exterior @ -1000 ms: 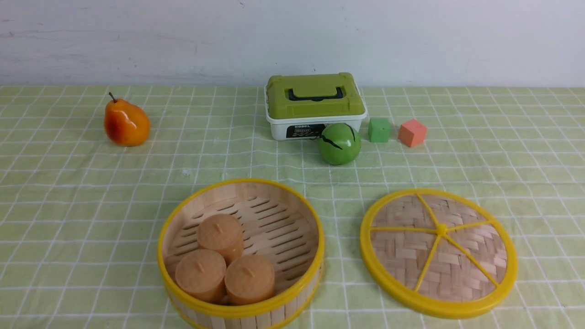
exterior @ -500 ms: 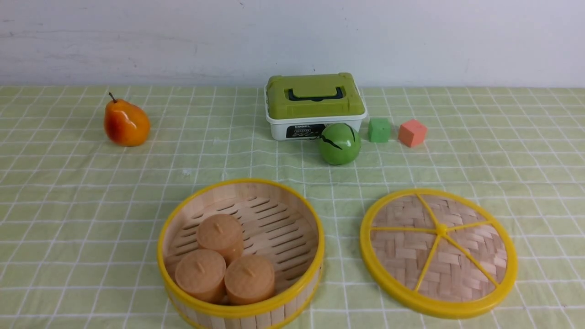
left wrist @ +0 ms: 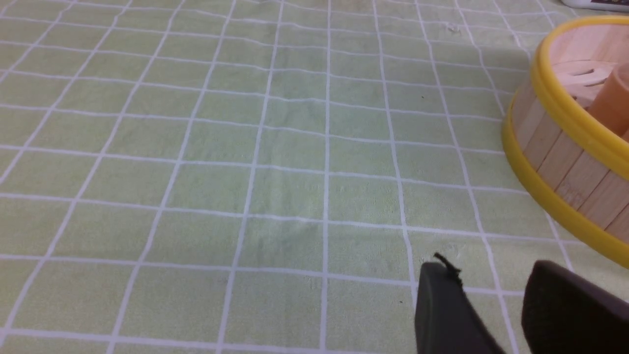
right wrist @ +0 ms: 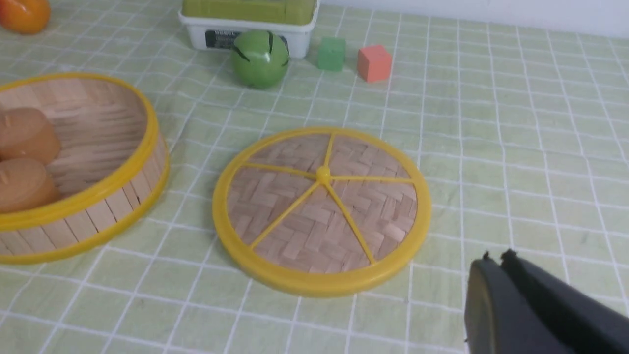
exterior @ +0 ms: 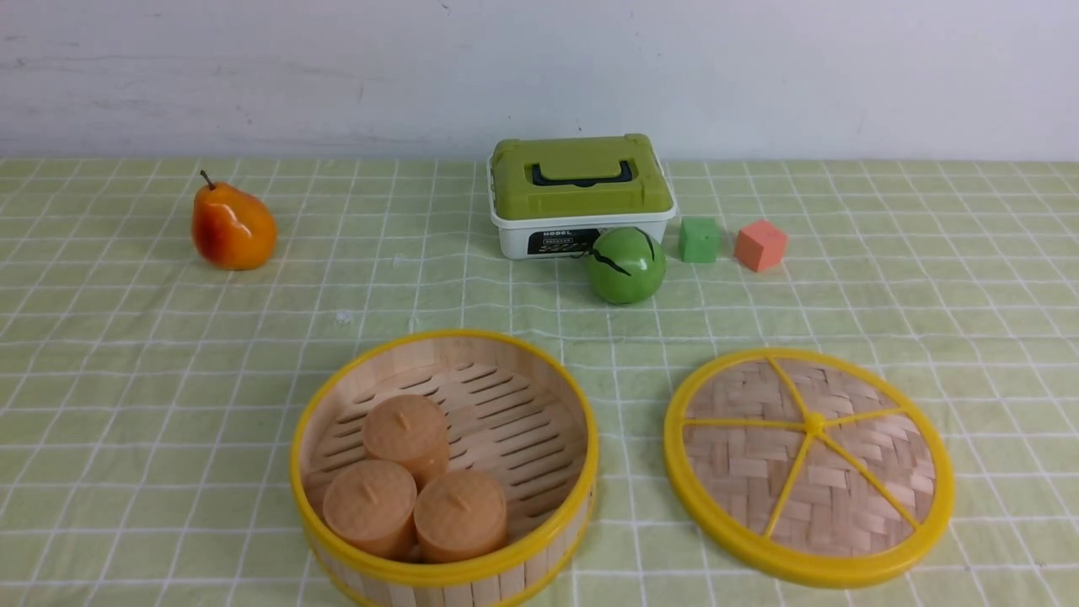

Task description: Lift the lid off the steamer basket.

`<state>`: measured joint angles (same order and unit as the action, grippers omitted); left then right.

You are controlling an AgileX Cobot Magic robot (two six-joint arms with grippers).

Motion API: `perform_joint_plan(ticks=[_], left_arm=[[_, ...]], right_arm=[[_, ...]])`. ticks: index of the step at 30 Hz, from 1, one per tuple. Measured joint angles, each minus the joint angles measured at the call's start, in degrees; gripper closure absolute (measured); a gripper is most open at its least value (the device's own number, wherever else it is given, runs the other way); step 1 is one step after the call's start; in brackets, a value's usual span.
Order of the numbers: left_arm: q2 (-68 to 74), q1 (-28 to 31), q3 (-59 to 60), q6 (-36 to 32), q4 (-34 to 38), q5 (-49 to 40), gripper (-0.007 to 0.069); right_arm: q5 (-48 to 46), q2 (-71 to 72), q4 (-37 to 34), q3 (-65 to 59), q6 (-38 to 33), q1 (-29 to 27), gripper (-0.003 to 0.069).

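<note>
Lid (exterior: 809, 468) lies flat on tabletop (exterior: 169, 405), off the basket (exterior: 447, 573) and just to its right, not touching. Right gripper (right wrist: 497, 258) near lid: jaws closed, holding nothing. Left gripper (left wrist: 491, 275) near basket wall: jaws parted, empty.

Steamer basket (exterior: 444, 576), bamboo with yellow rims: one.
Lid (exterior: 809, 472), woven bamboo with yellow spokes: one.
Round tan cakes (exterior: 405, 430), each with a small nub on top: three.
Pear (exterior: 233, 228), orange-yellow: one.
Green ball-shaped fruit (exterior: 626, 265) with black streaks: one.
Small cubes: two, being one green cube (exterior: 700, 239) and one salmon cube (exterior: 760, 245).
Storage box (exterior: 582, 202), white with green top and black handle: one.
Grippers: two, the left gripper (left wrist: 486, 268) and the right gripper (right wrist: 497, 258).
Checked green tablecloth (exterior: 169, 379): one.
</note>
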<state>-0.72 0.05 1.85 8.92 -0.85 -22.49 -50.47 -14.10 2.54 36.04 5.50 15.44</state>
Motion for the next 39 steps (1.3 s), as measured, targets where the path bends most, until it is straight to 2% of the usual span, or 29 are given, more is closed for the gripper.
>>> perform_joint_plan(ticks=[3,8,9,13,19,23,39], left_arm=[[0.0,0.0,0.0,0.0,0.0,0.0,0.0386],[0.0,0.0,0.0,0.0,0.0,0.0,0.0386],[0.0,0.0,0.0,0.0,0.0,0.0,0.0386],[0.0,0.0,0.0,0.0,0.0,0.0,0.0386],[0.0,0.0,0.0,0.0,0.0,0.0,0.0386],[0.0,0.0,0.0,0.0,0.0,0.0,0.0386],[0.0,0.0,0.0,0.0,0.0,0.0,0.0386]], right_arm=[[0.8,1.0,0.0,-1.7,0.0,0.0,0.0664],[11.0,6.1,0.9,-9.2,0.0,-1.0,0.0659],[15.8,9.3,1.1,-14.2,0.0,-2.6,0.0657],[24.9,14.4,1.3,-23.7,0.0,-7.8,0.0651],[33.1,14.8,0.4,-35.7,0.0,-17.3,0.0642],[34.5,14.8,0.2,-37.5,0.0,-18.1,0.0638],[29.4,14.8,0.4,-37.3,0.0,-18.2,0.0615]])
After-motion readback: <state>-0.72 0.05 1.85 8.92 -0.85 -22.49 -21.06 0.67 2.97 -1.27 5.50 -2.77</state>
